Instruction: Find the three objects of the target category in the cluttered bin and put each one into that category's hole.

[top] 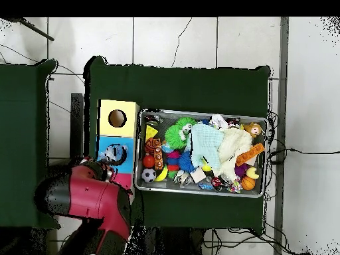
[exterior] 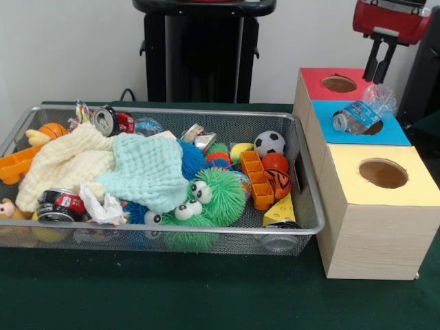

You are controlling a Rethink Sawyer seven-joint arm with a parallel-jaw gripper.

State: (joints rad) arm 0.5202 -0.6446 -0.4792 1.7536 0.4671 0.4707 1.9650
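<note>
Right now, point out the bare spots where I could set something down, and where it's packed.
Free: the green table in front of the wire bin, and the yellow box top around its hole. Crowded: the bin, full of toys and cloths; a plastic bottle lies in the blue box's hole.

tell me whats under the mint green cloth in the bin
Blue and green fuzzy toys with googly eyes poke out from beneath the mint green cloth, and a blue spiky ball shows at its right edge. Whatever lies under its middle is covered.
</note>
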